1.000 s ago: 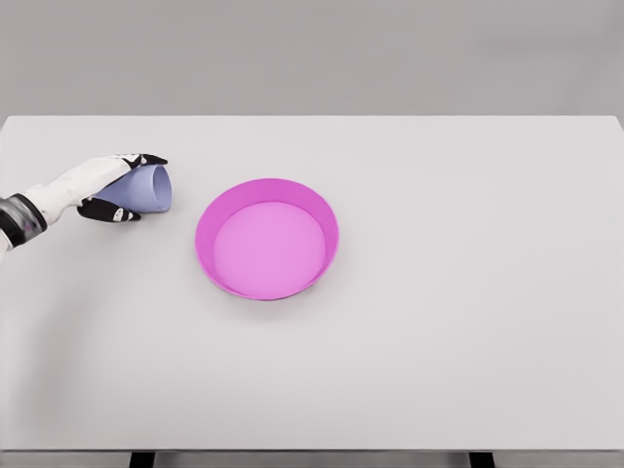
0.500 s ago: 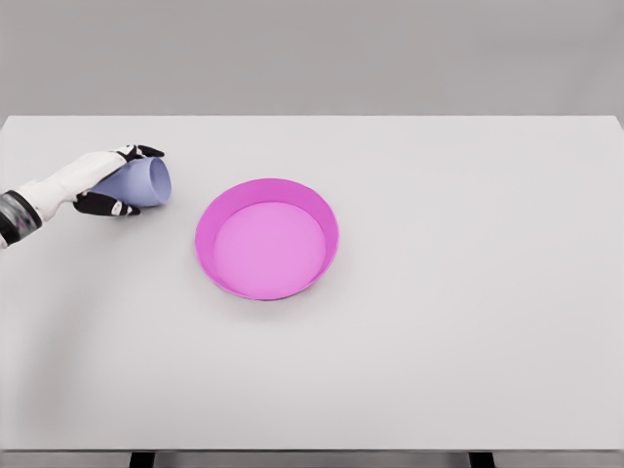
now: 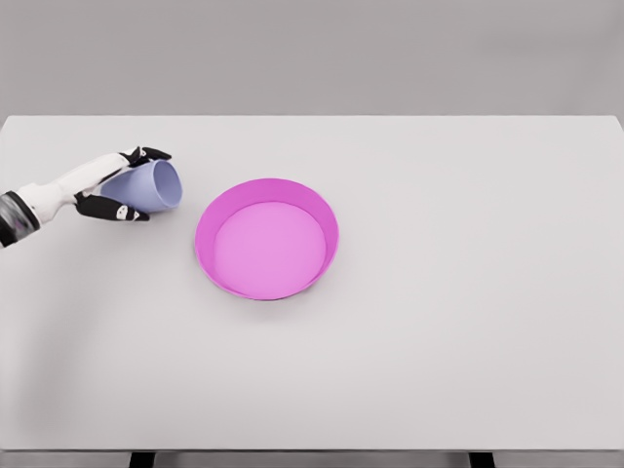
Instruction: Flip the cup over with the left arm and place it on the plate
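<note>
Gripping the lavender cup around its body, the left hand holds it on its side, mouth facing the pink plate just beside it. That sideways hold looks like mid-flip, with the plate waiting empty on the table

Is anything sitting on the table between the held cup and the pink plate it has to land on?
Nothing visible does. The left hand grips the cup, tipped with its mouth toward the plate, and only bare table lies between them. The plate holds nothing.
</note>
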Robot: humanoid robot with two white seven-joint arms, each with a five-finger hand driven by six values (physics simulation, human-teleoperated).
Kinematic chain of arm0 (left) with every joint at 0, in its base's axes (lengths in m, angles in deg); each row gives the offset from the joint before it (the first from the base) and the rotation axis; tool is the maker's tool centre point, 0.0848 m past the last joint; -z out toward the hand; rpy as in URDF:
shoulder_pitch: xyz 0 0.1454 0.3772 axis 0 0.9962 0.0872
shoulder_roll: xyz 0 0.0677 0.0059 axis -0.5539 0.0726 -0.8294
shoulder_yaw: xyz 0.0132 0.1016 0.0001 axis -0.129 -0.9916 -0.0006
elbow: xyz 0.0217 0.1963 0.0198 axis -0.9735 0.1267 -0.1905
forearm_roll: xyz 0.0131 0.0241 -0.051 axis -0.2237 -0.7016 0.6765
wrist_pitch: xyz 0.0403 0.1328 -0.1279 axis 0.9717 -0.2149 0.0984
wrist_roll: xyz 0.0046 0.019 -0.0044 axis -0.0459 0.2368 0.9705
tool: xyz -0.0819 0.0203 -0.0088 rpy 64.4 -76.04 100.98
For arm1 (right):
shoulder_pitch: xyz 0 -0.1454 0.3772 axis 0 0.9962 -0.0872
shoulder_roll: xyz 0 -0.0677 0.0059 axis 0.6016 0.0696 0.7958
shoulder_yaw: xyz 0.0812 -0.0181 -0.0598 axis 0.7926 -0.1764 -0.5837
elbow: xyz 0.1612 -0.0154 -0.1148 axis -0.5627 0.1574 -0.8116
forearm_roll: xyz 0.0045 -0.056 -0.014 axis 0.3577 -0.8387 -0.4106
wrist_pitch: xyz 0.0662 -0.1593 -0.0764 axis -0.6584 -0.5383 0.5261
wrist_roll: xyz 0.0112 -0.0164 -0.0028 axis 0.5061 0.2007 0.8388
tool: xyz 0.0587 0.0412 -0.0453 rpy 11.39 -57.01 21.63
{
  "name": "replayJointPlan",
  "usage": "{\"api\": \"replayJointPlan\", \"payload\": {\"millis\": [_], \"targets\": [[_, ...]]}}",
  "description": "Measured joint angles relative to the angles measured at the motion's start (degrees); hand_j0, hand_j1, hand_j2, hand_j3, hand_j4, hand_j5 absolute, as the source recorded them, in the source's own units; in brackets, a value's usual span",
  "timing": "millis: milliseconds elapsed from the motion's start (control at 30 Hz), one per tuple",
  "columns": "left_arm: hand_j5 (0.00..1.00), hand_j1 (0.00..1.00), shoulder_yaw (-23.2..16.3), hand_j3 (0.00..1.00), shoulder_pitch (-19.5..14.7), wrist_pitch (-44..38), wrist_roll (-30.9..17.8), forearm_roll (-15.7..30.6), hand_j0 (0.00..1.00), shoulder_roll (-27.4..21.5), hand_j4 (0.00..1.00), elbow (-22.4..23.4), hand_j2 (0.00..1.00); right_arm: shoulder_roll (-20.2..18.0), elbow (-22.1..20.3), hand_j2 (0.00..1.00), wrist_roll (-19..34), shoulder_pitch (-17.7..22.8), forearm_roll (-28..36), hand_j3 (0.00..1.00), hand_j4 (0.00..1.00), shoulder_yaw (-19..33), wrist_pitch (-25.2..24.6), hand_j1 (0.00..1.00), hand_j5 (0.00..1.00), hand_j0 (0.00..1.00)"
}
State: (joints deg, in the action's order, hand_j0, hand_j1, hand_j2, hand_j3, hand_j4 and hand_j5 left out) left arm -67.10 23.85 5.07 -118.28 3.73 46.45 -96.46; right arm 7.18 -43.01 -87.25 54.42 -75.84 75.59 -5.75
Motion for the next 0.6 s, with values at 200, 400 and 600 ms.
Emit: {"api": "replayJointPlan", "payload": {"millis": [200, 400, 600], "targets": [[0.74, 0.74, 0.1, 0.74, -0.4, 0.0, -1.0, 1.6, 0.74, 0.0, 0.74, -0.2, 0.74, 0.0, 0.0, 1.0, 0.0, 0.0, 0.0, 1.0, 1.0, 0.0, 0.0, 1.0, 1.0, 1.0], [0.74, 0.74, 0.2, 0.74, -0.3, 0.0, -1.3, 4.2, 0.74, -0.1, 0.74, -1.1, 0.74, 0.0, 0.0, 1.0, 0.0, 0.0, 0.0, 1.0, 1.0, 0.0, 0.0, 1.0, 1.0, 1.0], [0.74, 0.74, 0.2, 0.74, 0.2, 0.0, -1.7, 5.2, 0.74, -0.1, 0.74, -4.0, 0.74, 0.0, 0.0, 1.0, 0.0, 0.0, 0.0, 1.0, 1.0, 0.0, 0.0, 1.0, 1.0, 1.0]]}}
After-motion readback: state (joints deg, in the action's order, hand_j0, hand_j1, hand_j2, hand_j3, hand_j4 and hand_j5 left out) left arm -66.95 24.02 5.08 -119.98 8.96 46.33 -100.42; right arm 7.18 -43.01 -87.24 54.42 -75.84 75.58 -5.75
